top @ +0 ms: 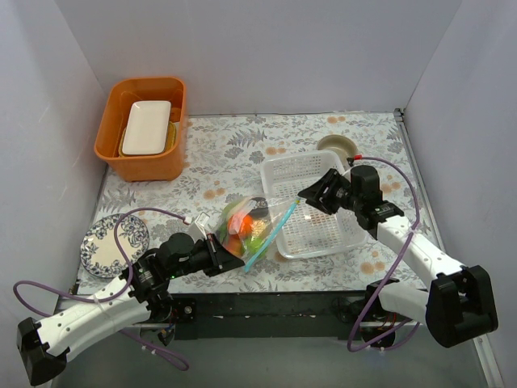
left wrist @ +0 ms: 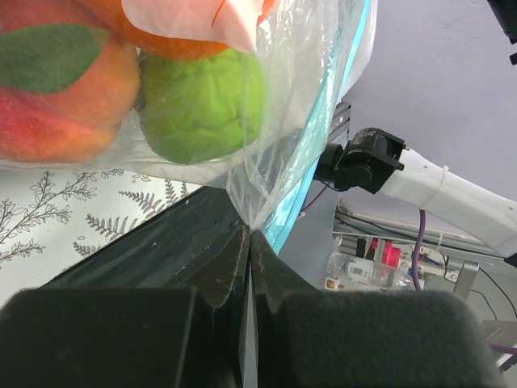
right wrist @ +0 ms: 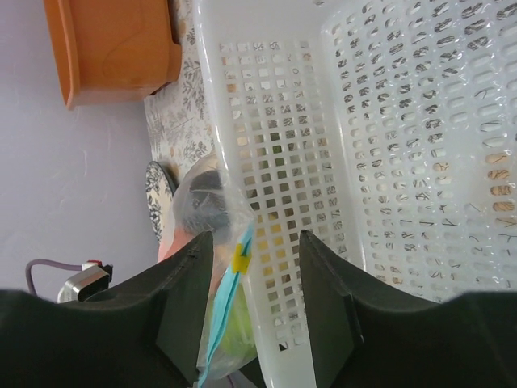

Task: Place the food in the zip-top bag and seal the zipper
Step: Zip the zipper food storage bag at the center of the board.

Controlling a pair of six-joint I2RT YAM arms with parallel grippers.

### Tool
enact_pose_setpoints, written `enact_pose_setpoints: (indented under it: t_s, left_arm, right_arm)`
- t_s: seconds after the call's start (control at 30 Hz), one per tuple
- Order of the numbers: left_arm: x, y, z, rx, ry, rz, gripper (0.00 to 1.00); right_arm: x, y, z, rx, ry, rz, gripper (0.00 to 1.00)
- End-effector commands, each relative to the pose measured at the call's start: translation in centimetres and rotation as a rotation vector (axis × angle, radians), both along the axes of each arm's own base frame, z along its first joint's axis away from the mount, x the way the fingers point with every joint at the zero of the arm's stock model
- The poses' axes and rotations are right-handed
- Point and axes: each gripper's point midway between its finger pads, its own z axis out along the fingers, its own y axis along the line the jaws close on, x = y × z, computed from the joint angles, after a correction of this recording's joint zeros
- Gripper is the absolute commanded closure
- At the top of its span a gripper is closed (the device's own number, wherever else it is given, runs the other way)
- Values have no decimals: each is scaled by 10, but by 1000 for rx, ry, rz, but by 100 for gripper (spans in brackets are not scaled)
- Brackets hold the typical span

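The clear zip-top bag (top: 249, 228) lies left of the white basket, with peach, orange and green toy food (top: 242, 225) inside. Its teal zipper (top: 273, 234) runs diagonally along the basket's side. My left gripper (top: 233, 255) is shut on the bag's near corner; in the left wrist view the jaws (left wrist: 249, 233) pinch the clear plastic below a peach (left wrist: 56, 89) and a green piece (left wrist: 202, 105). My right gripper (top: 305, 199) is open at the zipper's far end. In the right wrist view (right wrist: 253, 242) the teal strip (right wrist: 222, 311) and a yellow slider (right wrist: 240, 259) sit between the fingers, untouched.
The white perforated basket (top: 323, 230) stands at centre right, against the bag. An orange bin (top: 113, 145) holding a white tray is at back left. A patterned plate (top: 105, 242) lies front left. A small beige bowl (top: 338, 145) sits behind the basket.
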Motion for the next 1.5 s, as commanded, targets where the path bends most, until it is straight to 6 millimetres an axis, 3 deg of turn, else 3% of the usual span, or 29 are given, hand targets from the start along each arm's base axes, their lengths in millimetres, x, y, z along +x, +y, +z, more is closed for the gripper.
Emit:
enact_pose_setpoints:
  t_s: [0.0,0.1,0.3,0.5,0.57,0.97,1.27,1.47]
  left_arm:
    - [-1,-3,8,-18,-18,-18,100]
    - [-2,-3,7,-19,-14,-16,100]
    - [-2,-3,6,-17,-14,-17,100]
    - [-1,-2,6,-16,-14,-15,100]
    - [-1,-2,5,-14,-13,-14,100]
    - [-2,1,8,-23,-18,-3,100]
    - [-2,2,7,-24,-15,2,100]
    - [-1,1,7,-21,-17,2,100]
  right_arm:
    - [1,14,17,61,-42,55,48]
    - [-1,19,18,67,-43,69,58]
    - [-4,26,13,55,-8,103,60]
    - [-4,30,12,49,-12,110,76]
    - [-3,29,13,44,-21,100,77]
    - [15,22,19,6,-49,35,79]
    - [18,22,16,15,-39,29,76]
    - [10,30,21,59,-28,80,62]
